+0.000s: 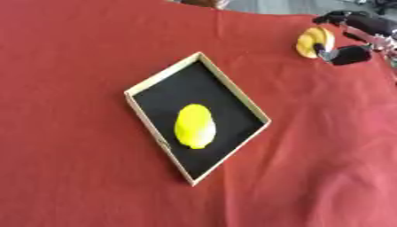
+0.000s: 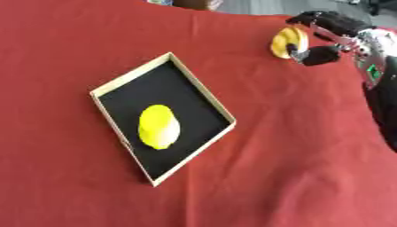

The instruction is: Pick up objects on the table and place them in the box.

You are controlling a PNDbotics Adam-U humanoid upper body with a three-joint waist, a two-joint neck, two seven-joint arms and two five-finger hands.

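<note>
At the upper right of the frame the right hand (image 2: 322, 37) has fingers and thumb spread open around a round yellow-orange object (image 2: 284, 42). Well apart, mid-frame, a yellow upturned cup (image 1: 194, 126) lies inside the box (image 1: 161, 80) on the red cloth (image 1: 70, 155).

The right arm (image 2: 378, 84) came in from the upper-right corner, forearm running up the view's right edge w/ a silver wrist section. The right hand (image 2: 322, 37) sat at the far right of the table, fingers (image 2: 325, 18) spread open over the top and thumb (image 2: 316, 55) below, with a yellow-orange round object (image 2: 285, 42) between them. No left hand in either view.
</note>
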